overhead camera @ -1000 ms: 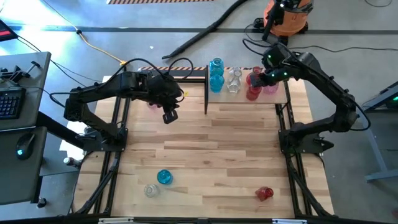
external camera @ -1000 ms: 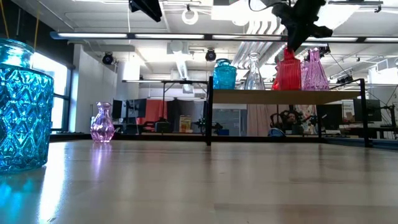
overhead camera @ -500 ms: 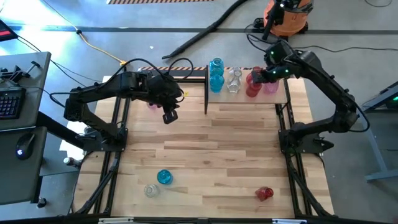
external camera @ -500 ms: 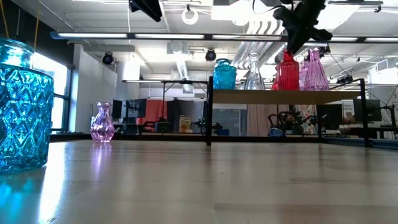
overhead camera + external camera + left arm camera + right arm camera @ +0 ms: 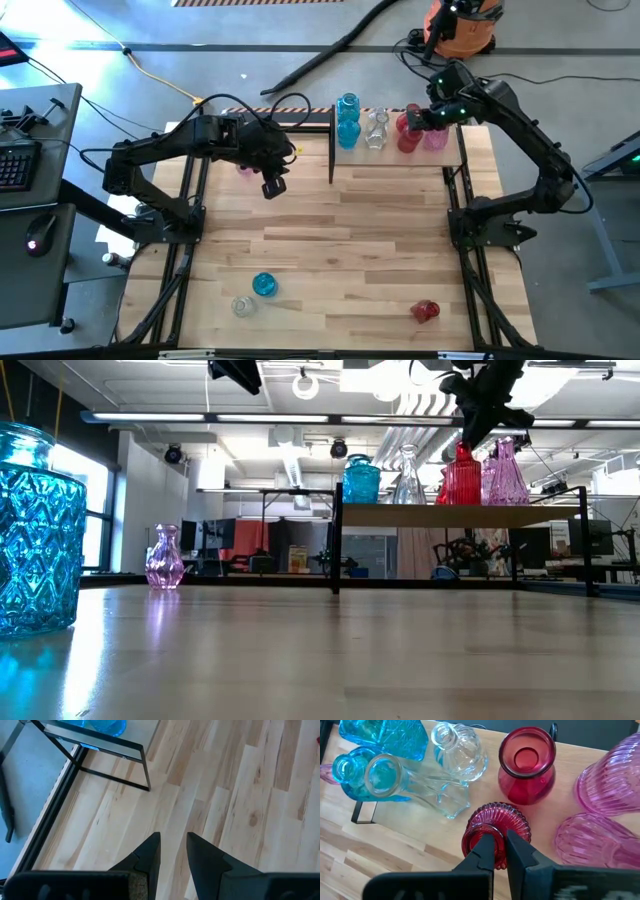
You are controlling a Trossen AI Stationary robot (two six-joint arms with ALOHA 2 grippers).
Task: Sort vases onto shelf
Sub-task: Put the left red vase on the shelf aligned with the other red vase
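My right gripper is over the shelf at the table's far edge, shut on a red ribbed vase. Around it on the shelf top stand blue vases, clear vases, a smooth red vase and pink vases. In the low view the red ribbed vase is upright with its base level with the shelf top. My left gripper hangs open above the table's far left, next to a pink vase that stands on its base. My right gripper pinches the red ribbed vase at its mouth rim, coming from above and pointing down. The fingers cover the place of contact. The vase stays upright below them; whether its base rests on the shelf top, I cannot tell.
Near the table's front edge are a blue vase and a clear vase on the left and a red vase on the right. The wide middle of the table is bare wood. The shelf's black upright stands between the arms.
My right gripper has moved a little toward the table's far edge, taking the red ribbed vase with it, deeper among the vases on the shelf top. The vase has stayed upright.
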